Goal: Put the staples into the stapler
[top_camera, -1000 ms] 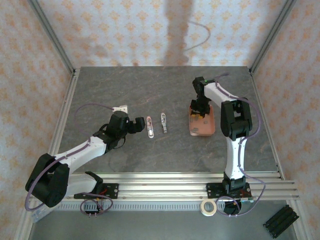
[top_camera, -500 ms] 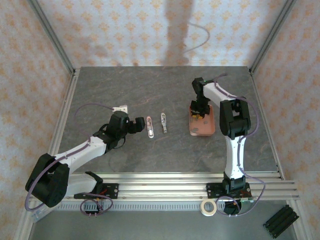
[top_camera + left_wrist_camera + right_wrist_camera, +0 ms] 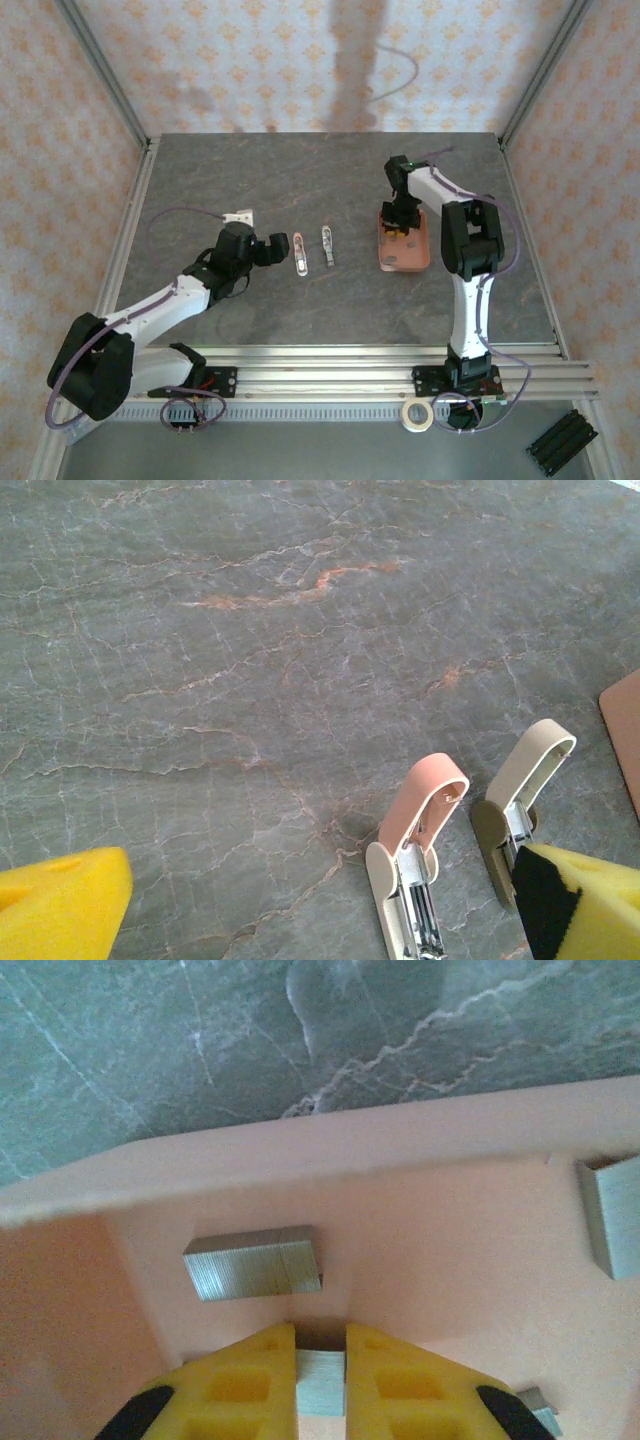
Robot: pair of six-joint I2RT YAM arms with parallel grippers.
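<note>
The right gripper (image 3: 320,1338) is clenched, its yellow fingers (image 3: 250,1385) grasping one strip of the staples (image 3: 320,1380) low inside the salmon-pink tray (image 3: 300,1155). A second strip (image 3: 252,1262) lies flat just ahead of the fingertips, and a third (image 3: 612,1215) lies well off to the side.

The left gripper (image 3: 283,250) is released, jaws spread wide above the table (image 3: 200,680). The stapler (image 3: 420,815), pink with its metal channel showing, lies just ahead between the pads. A beige stapler (image 3: 522,780) lies just beside it, partly hidden by one pad (image 3: 585,900).
</note>
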